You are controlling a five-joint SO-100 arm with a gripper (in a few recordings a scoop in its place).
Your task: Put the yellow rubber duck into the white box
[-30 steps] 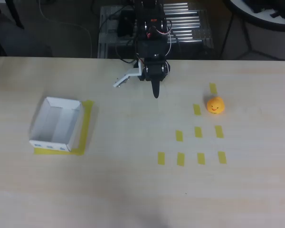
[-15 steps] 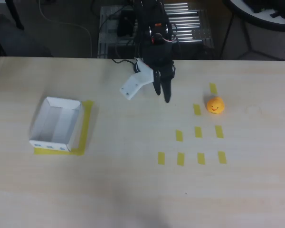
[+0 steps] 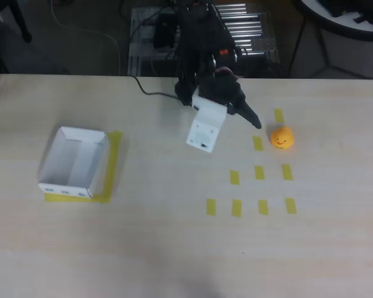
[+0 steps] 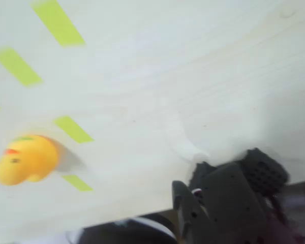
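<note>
While poised just left of the small rounded orange-yellow rubber duck (image 3: 282, 137) on the pale wooden tabletop (image 3: 174, 248): approach step, jaws wide open, holding nothing. Next: lower around duck, close, carry to shallow white cardboard box (image 3: 74, 162), far left.

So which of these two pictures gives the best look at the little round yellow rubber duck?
The overhead view: the small rounded yellow rubber duck sits whole and fairly sharp on the pale wooden table among flat yellow tape strips, its face visible. The wrist view shows the duck larger but blurred, near the left edge.
</note>
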